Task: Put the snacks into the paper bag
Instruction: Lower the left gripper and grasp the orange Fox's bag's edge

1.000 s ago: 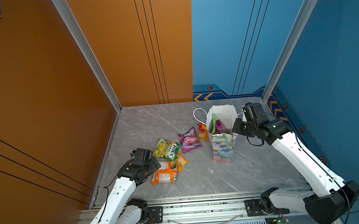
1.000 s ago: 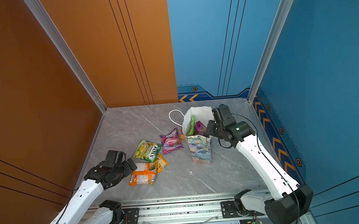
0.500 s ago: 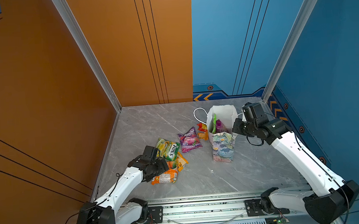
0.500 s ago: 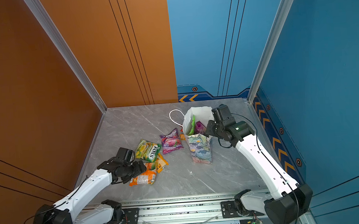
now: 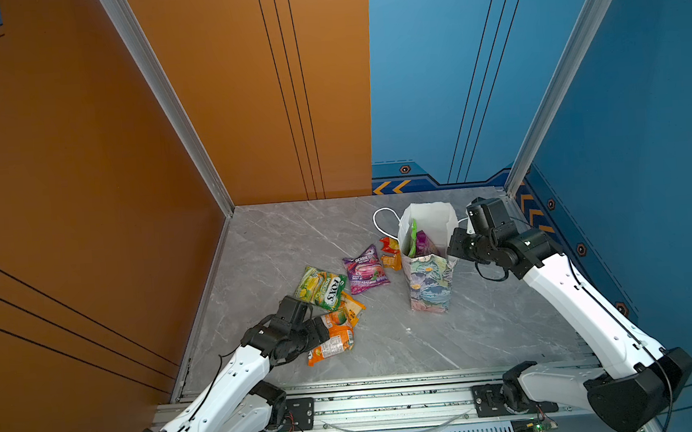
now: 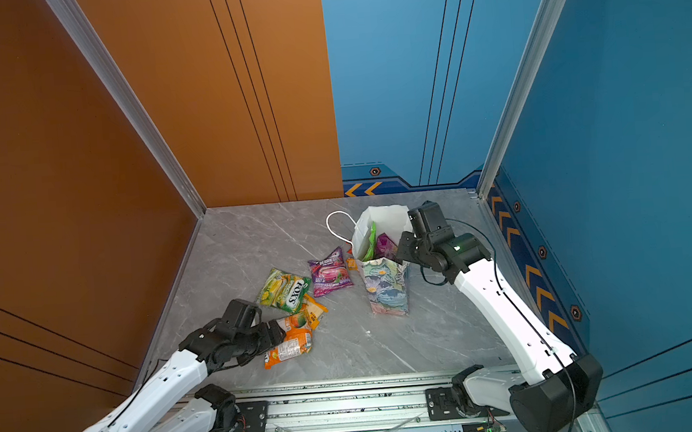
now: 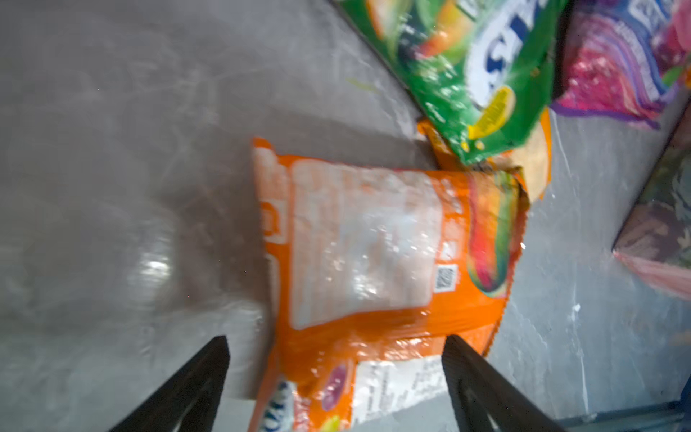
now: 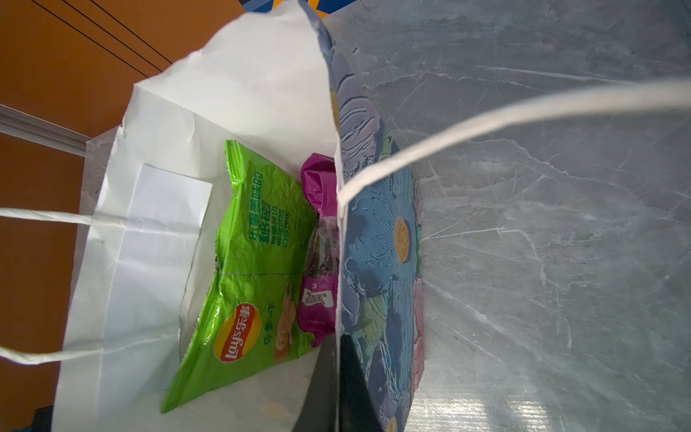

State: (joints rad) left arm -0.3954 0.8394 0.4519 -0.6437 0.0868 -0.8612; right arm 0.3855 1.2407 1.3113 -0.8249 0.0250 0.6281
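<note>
So the left end effector (image 7: 335,338) has swung in over the orange packet (image 5: 333,339) lying on the bench (image 5: 490,332). Its jaws are spread either side of it, not gripping yet. The right end effector (image 8: 334,374) stays clenched on the paper bag (image 5: 428,280) wall, propping it open. The green crisps bag (image 8: 246,262) is already inside, so I'd guess orange goes next.

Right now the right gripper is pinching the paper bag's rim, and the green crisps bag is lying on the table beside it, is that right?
Not quite. The green crisps bag is not lying on the table; it sits inside the paper bag, next to a purple packet, as the right wrist view shows. The right gripper does pinch the bag's rim.
</note>
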